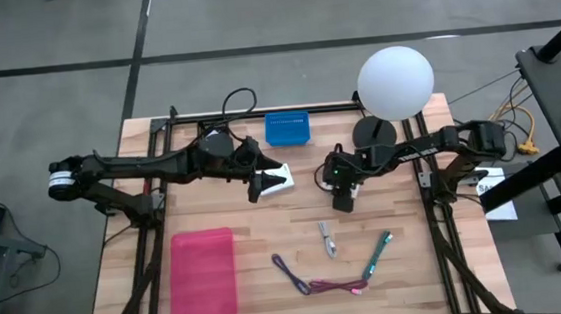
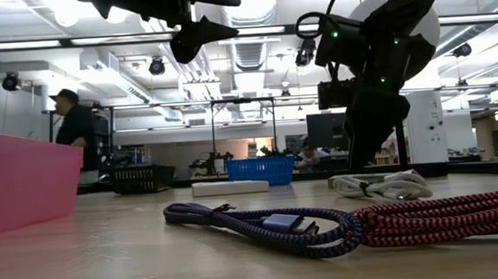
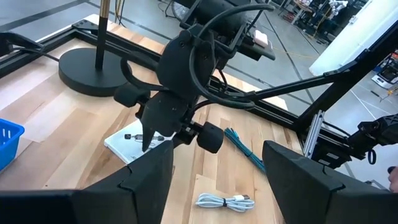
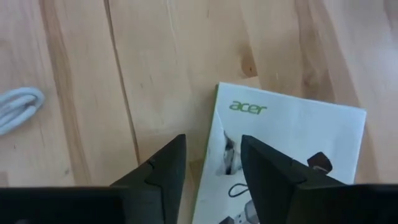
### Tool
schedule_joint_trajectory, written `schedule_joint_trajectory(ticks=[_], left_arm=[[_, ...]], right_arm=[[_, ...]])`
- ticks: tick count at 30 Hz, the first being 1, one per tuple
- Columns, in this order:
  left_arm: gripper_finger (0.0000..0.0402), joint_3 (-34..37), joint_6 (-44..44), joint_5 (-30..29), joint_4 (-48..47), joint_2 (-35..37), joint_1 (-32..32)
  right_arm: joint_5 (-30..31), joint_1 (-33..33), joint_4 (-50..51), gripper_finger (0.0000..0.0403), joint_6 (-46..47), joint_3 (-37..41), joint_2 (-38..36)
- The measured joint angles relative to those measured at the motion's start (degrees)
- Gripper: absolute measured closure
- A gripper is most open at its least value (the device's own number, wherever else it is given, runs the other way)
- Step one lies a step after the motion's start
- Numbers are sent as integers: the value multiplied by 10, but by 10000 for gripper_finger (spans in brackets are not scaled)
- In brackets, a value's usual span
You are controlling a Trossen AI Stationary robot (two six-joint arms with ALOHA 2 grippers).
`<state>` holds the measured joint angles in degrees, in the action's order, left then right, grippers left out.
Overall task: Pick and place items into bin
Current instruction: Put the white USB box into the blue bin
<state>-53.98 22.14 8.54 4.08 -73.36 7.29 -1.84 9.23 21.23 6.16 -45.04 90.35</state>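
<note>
Pink bin [image 1: 203, 274] sits at the table's front left, well apart from both arms. Blue basket [image 1: 287, 128] is at the back centre.

Right gripper [image 1: 343, 198] points down at mid-table, fingers [image 4: 158, 168] parted with a narrow gap, empty, just over the edge of a white Acer box [image 4: 292, 155] with product drawings printed on it. Right arm reaches in from the right, wrist bent down.

Left gripper [image 1: 260, 187] hovers raised beside a white box [image 1: 280, 181], fingers spread wide, empty; arm stretched across from the left.

In front: purple-pink cord [image 1: 315, 281], green cable [image 1: 377, 254], coiled white cable [image 1: 327, 239], all flat on the wood.
</note>
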Motion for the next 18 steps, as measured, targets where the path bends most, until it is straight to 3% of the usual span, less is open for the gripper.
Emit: schedule_joint_trajectory(ticks=[9, 18], left_arm=[[171, 0, 0, 0, 0, 0, 0], [171, 0, 0, 0, 0, 0, 0]], right_arm=[[-3, -8, 0, 227, 16, 4, -1], [-4, -7, -2, 231, 21, 4, 0]])
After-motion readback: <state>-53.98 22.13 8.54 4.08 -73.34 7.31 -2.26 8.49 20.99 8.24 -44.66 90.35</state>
